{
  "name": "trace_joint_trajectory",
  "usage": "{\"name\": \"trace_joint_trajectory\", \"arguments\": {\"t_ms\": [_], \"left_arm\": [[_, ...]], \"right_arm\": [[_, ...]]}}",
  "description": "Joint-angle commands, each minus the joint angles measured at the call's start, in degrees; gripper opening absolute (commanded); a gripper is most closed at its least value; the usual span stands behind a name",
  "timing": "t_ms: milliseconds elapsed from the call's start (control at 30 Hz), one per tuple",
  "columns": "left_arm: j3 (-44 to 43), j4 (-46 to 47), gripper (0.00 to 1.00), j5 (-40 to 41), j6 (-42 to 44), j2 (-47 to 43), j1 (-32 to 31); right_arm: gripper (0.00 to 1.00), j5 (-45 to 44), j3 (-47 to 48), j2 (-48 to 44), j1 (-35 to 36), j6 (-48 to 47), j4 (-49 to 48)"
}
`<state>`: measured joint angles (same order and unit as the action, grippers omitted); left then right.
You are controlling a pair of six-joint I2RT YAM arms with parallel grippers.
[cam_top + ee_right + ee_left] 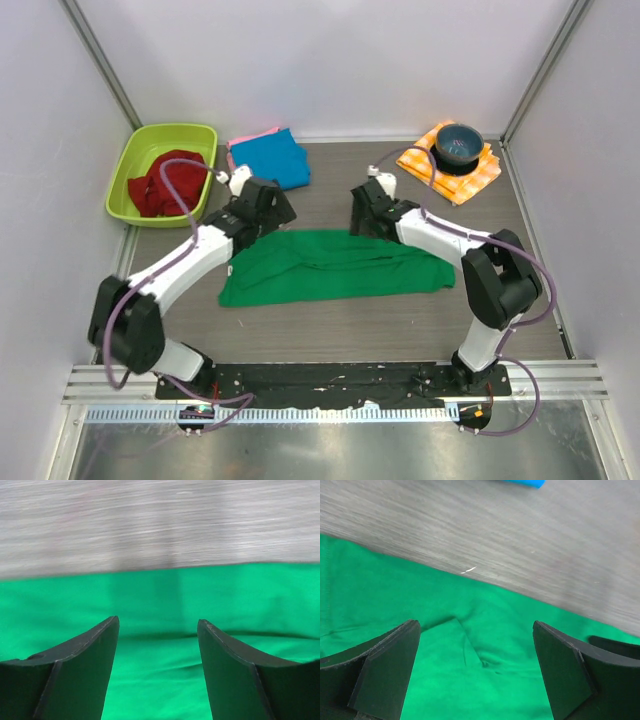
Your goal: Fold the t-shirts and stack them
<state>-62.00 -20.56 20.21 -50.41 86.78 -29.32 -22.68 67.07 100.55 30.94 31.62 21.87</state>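
Observation:
A bright green t-shirt [335,266] lies folded into a long band across the middle of the table. A folded blue t-shirt [272,157] lies on a pink one [240,143] at the back. My left gripper [262,212] is open over the green shirt's far left edge; the shirt [470,660] shows between its fingers [390,665]. My right gripper [366,215] is open over the shirt's far edge right of centre, with green cloth [160,645] between its fingers [235,670]. Neither holds anything.
A lime green basin [163,170] with a dark red cloth [166,181] stands at the back left. An orange-and-white checked cloth [450,165] with a dark bowl [458,144] on it lies at the back right. White walls enclose the table.

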Motion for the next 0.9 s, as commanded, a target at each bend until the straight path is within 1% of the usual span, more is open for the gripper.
{"name": "trace_joint_trajectory", "arguments": {"t_ms": [0,100,167,200,233,267,300,333,400,600,733,867], "left_arm": [[-0.1,-10.5,1.00,3.0,-0.6,-9.0,0.2],[2.6,-15.8,1.00,6.8,-2.8,-13.3,0.3],[7.0,-16.5,1.00,9.7,-5.8,-18.6,0.4],[8.5,-17.1,1.00,9.8,-7.0,-20.4,0.8],[11.4,-17.1,1.00,9.9,-7.8,-22.3,1.6],[12.7,-17.1,1.00,10.1,-9.0,-25.9,2.0],[13.9,-17.6,1.00,10.7,-11.0,-27.4,2.3],[15.9,-17.2,1.00,10.7,-11.5,-29.1,2.8],[17.3,-16.7,1.00,10.6,-11.4,-32.0,3.0],[17.1,-19.8,1.00,11.9,-10.1,-34.2,3.2],[17.8,-19.0,1.00,12.3,-9.2,-35.5,3.3],[18.1,-19.0,1.00,12.1,-9.0,-35.2,3.4]], "right_arm": [[0.70,13.6,6.9,-1.6,4.8,-6.9,0.2],[0.72,19.1,10.4,1.6,8.8,-9.8,-1.4],[0.72,21.7,13.2,5.5,10.9,-10.9,-1.3],[0.72,25.6,15.9,6.8,11.3,-11.5,-1.0],[0.72,27.3,16.9,8.3,11.5,-11.7,-1.2],[0.72,28.6,17.7,9.6,12.0,-11.6,-1.7],[0.71,32.4,19.5,12.1,12.1,-11.5,-3.0],[0.70,34.2,20.3,13.1,12.2,-11.5,-3.7],[0.69,36.9,22.0,15.9,12.9,-11.5,-6.5],[0.68,40.1,29.3,23.5,14.2,-11.2,-5.6],[0.68,40.5,30.9,25.3,15.3,-11.0,-5.5],[0.68,39.7,30.3,24.9,16.3,-11.2,-5.4]]}}
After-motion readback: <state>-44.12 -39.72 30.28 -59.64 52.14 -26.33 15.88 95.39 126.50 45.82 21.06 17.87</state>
